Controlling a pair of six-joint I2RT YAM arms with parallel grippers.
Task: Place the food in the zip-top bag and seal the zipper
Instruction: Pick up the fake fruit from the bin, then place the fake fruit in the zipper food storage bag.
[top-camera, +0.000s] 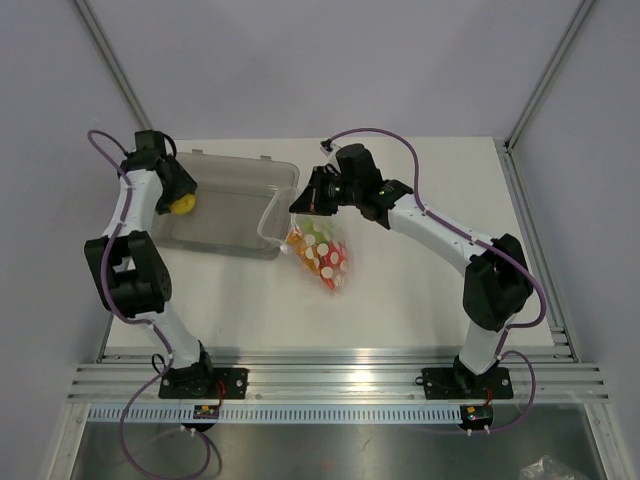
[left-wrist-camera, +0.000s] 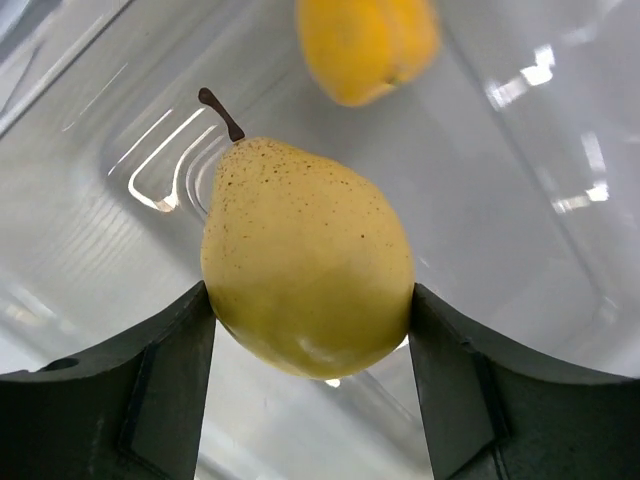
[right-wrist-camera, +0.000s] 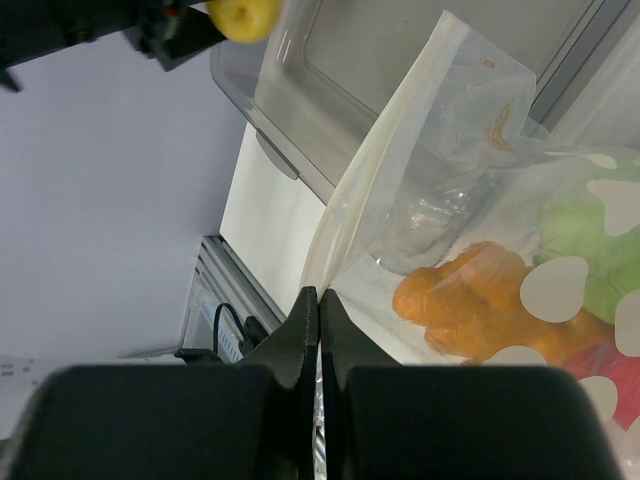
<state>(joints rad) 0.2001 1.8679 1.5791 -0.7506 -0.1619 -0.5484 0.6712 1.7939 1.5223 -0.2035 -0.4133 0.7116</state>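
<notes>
In the left wrist view a yellow speckled pear (left-wrist-camera: 305, 260) with a brown stem sits between my left gripper's (left-wrist-camera: 312, 330) fingers, which touch it on both sides, inside the grey translucent bin (left-wrist-camera: 520, 200). From above, the pear (top-camera: 182, 205) shows at the bin's left end. My right gripper (right-wrist-camera: 318, 295) is shut on the edge of the zip-top bag (right-wrist-camera: 470, 200), by the pale zipper (right-wrist-camera: 370, 170), holding the mouth up. Inside the bag lie an orange piece (right-wrist-camera: 470, 295), a green piece (right-wrist-camera: 590, 240) and a red piece (right-wrist-camera: 600, 360). The bag (top-camera: 322, 256) rests right of the bin.
The bin (top-camera: 230, 205) stands at the back left of the white table (top-camera: 400, 300). A blurred second yellow shape (left-wrist-camera: 365, 45) shows beyond the pear; I cannot tell whether it is a reflection. Metal rails (top-camera: 330, 380) run along the near edge.
</notes>
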